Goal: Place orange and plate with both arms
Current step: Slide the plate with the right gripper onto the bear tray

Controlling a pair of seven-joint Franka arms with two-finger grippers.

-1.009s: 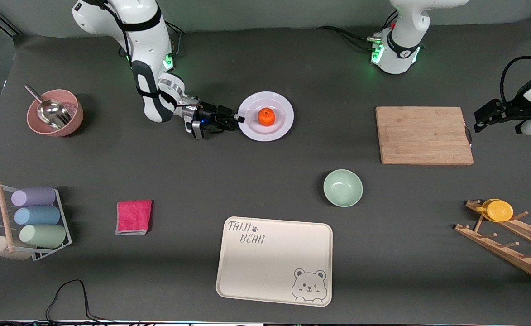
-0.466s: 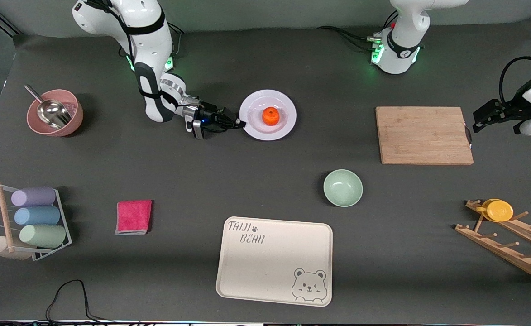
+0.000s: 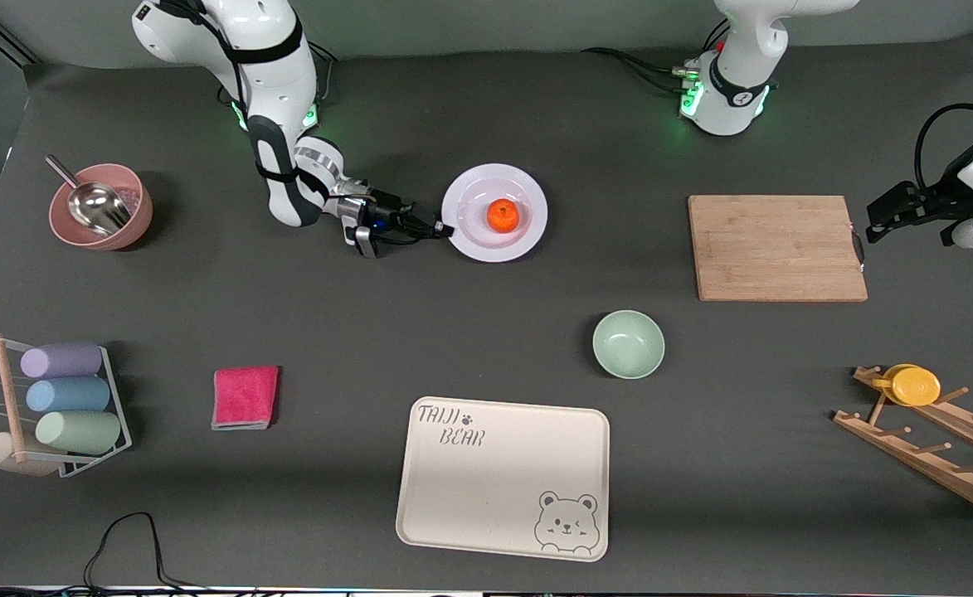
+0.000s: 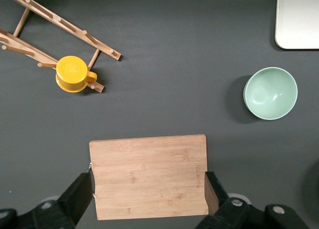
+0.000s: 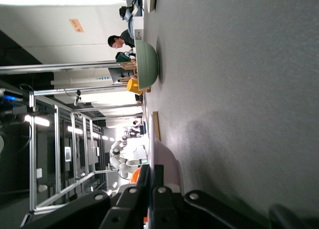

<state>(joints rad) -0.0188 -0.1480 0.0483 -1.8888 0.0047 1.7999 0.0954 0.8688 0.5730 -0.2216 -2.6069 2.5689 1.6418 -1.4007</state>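
Nearest the front camera, a cream rectangular bear tray (image 3: 503, 477) with rounded corners is lying flat on the dark matte table (image 3: 370, 332). Slightly farther off, a smooth mint-green bowl (image 3: 628, 343) is sitting upright, and farther again a pale bamboo cutting board (image 3: 776, 247) with visible grain is lying toward my left arm's end of the table.

Farthest from the camera among these, the plate (image 3: 527, 195) is sitting level, round, glossy and pale lavender-white, with a wide rim and sunken centre. The orange (image 3: 503, 215), small, round and dimpled, is resting in that centre. My right gripper (image 3: 445, 230) is reaching in low and sideways, its fingers pinched narrowly on the plate's rim at the edge toward the right arm's end. My left gripper (image 4: 144, 201) is waiting high over the cutting board with its fingers spread wide and holding nothing.

I am judging the risks from here. I am gripping a slick rim at a single point, so the plate could pivot or slip out of the pinch. Any tilt or jerk could send the round orange rolling off, since only the shallow dip is keeping it there. A dragged plate could also catch on the table covering
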